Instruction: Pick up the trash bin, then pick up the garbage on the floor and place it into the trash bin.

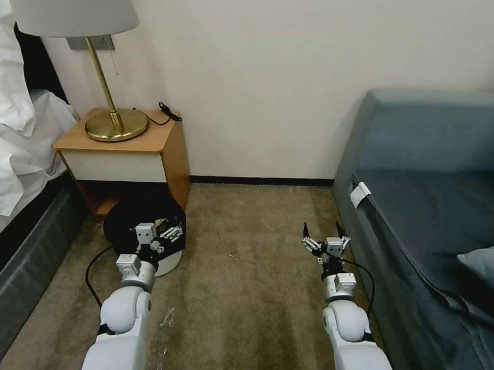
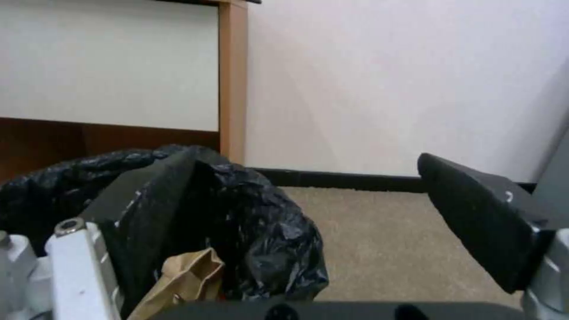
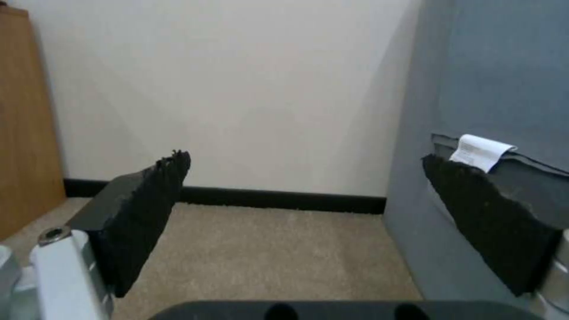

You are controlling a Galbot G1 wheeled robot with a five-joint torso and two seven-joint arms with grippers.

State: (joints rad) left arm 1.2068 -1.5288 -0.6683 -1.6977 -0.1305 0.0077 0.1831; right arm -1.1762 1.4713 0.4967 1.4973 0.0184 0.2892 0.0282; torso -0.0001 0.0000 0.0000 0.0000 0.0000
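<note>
At the bottom of the head view both white arms reach forward over the floor [image 1: 243, 293], a short-pile beige-brown carpet. The left gripper [image 1: 160, 231], lower left of centre, sits at the rim of the trash bin [image 1: 168, 260] with its jaws spread wide; in the left wrist view one black pad [image 2: 148, 200] lies against the crinkled black bag [image 2: 261, 231] at the bin's rim while the other stands clear over bare carpet — so the jaws are open and not clamped on anything. A tan crumpled paper scrap [image 2: 186, 278] shows inside the bag, right beside that pad. The bin itself, white below with the black liner folded over its top, stands on the carpet in the lower left of the head view, just in front of a wooden nightstand [image 1: 151, 144]. The right gripper [image 1: 325, 234], lower right of centre, hangs above bare carpet with its jaws open, close to the blue-grey sofa [image 1: 431, 175] along the right edge. Farther back, a brass lamp [image 1: 114, 123] stands on the nightstand's surface at upper left, white bedding [image 1: 16, 139] fills the left edge, and a dark baseboard [image 1: 258, 180] runs under the pale wall.
</note>
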